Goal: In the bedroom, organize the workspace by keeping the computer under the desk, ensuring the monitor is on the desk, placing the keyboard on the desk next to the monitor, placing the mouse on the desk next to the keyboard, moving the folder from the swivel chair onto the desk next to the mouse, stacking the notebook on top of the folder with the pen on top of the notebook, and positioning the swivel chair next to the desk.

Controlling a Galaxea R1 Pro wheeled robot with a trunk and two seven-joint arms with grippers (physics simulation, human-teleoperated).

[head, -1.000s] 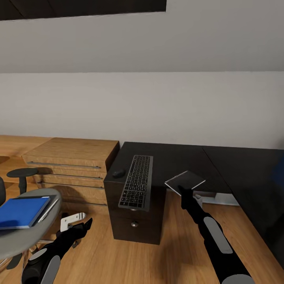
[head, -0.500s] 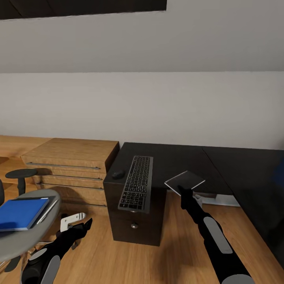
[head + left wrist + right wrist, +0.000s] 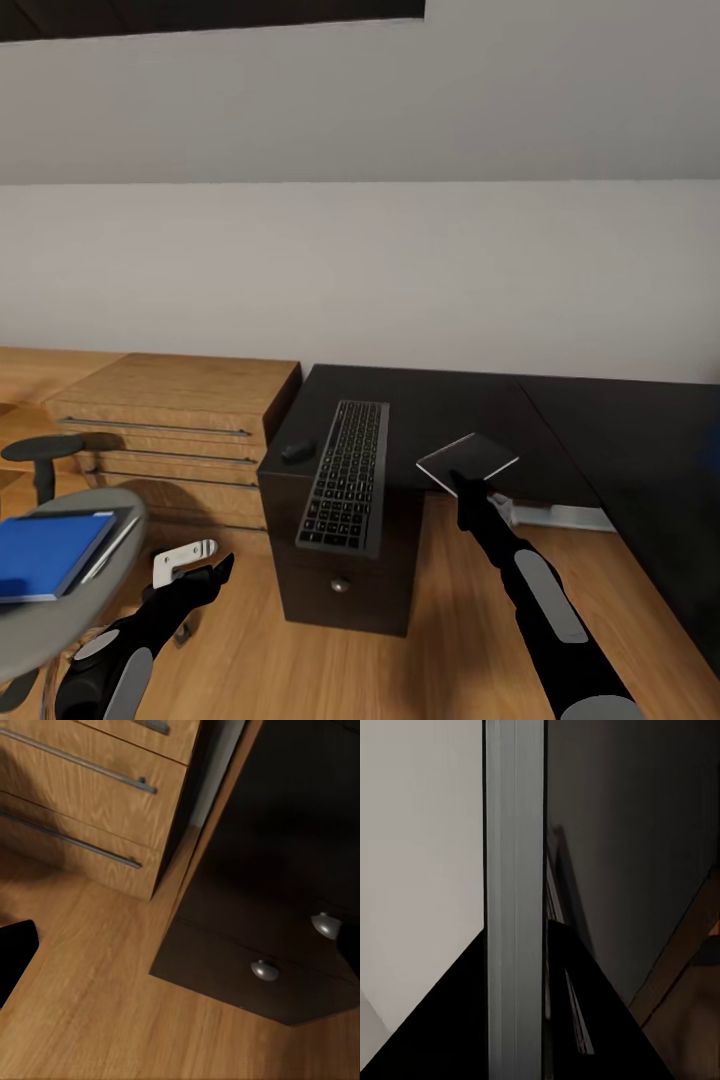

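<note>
The black-topped desk (image 3: 450, 405) stands against the wall. The silver keyboard (image 3: 345, 475) lies on it lengthwise, its near end past the front edge, with the small black mouse (image 3: 298, 451) just to its left. My right gripper (image 3: 466, 490) is shut on the thin grey notebook (image 3: 468, 458), holding it tilted above the desk's front edge; its grey edge (image 3: 514, 900) runs across the right wrist view. The blue folder (image 3: 45, 555) lies on the swivel chair's grey seat (image 3: 60, 620) at the far left. My left gripper (image 3: 185, 562) hangs low beside the seat, open.
A light-wood cabinet (image 3: 180, 400) with drawers (image 3: 90, 795) stands left of the desk. The black drawer unit (image 3: 345, 590) under the keyboard has round silver knobs (image 3: 265, 970). The chair's black armrest (image 3: 40, 450) rises behind the seat. Wooden floor (image 3: 450, 620) lies between me and the desk.
The whole picture has shifted: the chair and folder slid left and down, so the camera moved. Both arms keep their places, and the notebook stays in the right gripper.
</note>
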